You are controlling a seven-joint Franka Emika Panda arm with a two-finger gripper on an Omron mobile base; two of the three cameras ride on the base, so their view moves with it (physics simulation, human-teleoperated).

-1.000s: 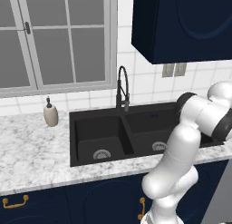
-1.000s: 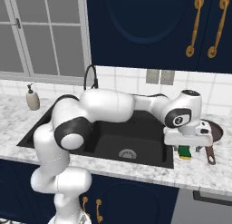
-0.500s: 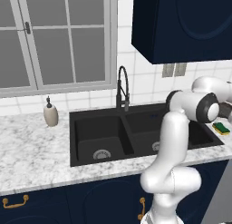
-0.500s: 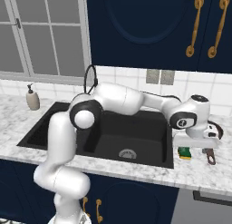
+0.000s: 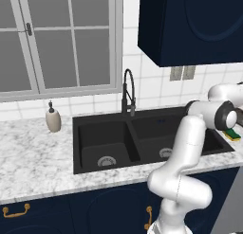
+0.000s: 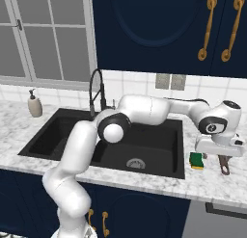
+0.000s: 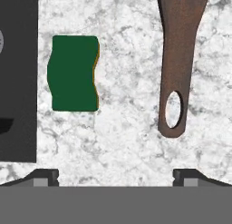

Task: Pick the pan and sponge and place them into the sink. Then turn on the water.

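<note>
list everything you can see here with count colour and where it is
sponge: 1, green top with a yellow edge, flat on the counter just right of the sink
pan: 1, reddish-brown; its handle with a hanging hole lies on the counter right of the sponge, apart from it
sink: 1, matte black, two basins, a silver drain in each
faucet: 1, black, arched, behind the sink's divider
soap dispenser: 1, beige, on the counter left of the sink
counter: 1, white-grey marble
window: 1, grey-framed, behind the counter
cabinets: dark navy, gold handles, above and below
gripper: 1, dark tips, open, above the counter between sponge and handle
</note>
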